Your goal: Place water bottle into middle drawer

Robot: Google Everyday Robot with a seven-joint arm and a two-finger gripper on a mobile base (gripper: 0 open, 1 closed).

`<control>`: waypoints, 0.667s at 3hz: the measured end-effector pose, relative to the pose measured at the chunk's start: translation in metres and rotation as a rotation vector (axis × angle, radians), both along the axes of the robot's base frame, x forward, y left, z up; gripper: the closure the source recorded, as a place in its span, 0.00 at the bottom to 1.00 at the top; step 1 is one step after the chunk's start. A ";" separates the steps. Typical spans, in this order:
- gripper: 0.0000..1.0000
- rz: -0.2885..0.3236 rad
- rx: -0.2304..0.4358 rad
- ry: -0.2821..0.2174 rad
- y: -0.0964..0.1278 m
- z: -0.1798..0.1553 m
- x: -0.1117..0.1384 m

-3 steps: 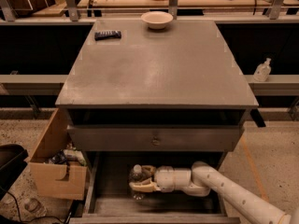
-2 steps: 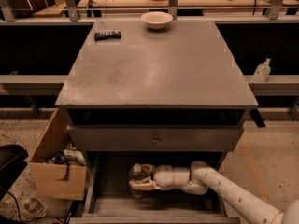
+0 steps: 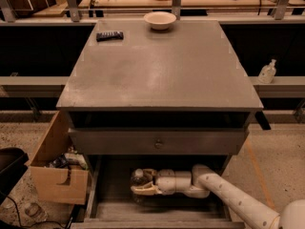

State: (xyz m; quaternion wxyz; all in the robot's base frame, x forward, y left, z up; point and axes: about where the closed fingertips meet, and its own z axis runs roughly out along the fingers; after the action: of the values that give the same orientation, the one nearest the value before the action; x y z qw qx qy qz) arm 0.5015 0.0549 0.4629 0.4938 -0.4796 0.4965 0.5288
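Note:
The middle drawer (image 3: 157, 213) is pulled out below the cabinet's closed top drawer front, low in the camera view. My gripper (image 3: 142, 183) reaches in from the lower right over the drawer's floor. Its fingers (image 3: 143, 191) are closed around the water bottle (image 3: 138, 177), a clear plastic bottle held inside the drawer at its left-centre. The bottle's lower part is hidden by the fingers and shadow.
A grey cabinet top (image 3: 159, 66) carries a white bowl (image 3: 160, 19) and a black remote (image 3: 109, 35). A tan cardboard box (image 3: 55, 168) with clutter stands left of the drawer. A small pump-top bottle (image 3: 267, 72) sits on the right ledge.

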 end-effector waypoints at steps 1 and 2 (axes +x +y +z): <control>1.00 0.015 -0.008 -0.002 0.004 -0.006 -0.002; 1.00 0.024 -0.020 -0.002 0.006 -0.011 -0.003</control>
State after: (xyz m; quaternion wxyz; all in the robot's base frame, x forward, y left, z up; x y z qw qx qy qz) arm 0.4983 0.0612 0.4515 0.4829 -0.4910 0.4955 0.5293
